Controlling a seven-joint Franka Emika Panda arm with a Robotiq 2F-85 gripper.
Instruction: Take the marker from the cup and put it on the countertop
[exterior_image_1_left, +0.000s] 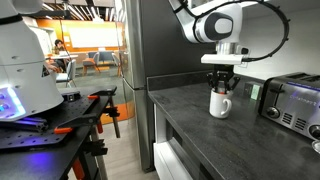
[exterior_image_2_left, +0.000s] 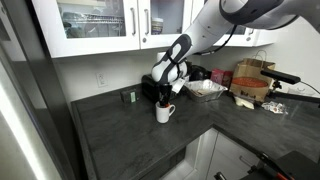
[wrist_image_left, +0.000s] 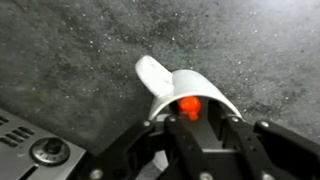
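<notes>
The white cup (exterior_image_1_left: 220, 103) stands upright on the dark grey countertop (exterior_image_1_left: 190, 115), handle to one side; it also shows in the exterior view from the other side (exterior_image_2_left: 165, 112). In the wrist view the cup (wrist_image_left: 190, 85) lies straight under me, and the marker's red cap (wrist_image_left: 187, 106) sticks up inside its rim. The marker's white body is hidden in the cup. My gripper (exterior_image_1_left: 222, 82) hangs just above the rim, pointing down. Its fingers (wrist_image_left: 205, 120) are drawn in narrow, with their tips at the red cap.
A shiny steel toaster (exterior_image_1_left: 290, 100) stands on the counter beside the cup, with a knob visible in the wrist view (wrist_image_left: 45, 152). Boxes and clutter (exterior_image_2_left: 250, 80) sit further along the counter. A black workbench with orange parts (exterior_image_1_left: 60, 125) stands off the counter's end.
</notes>
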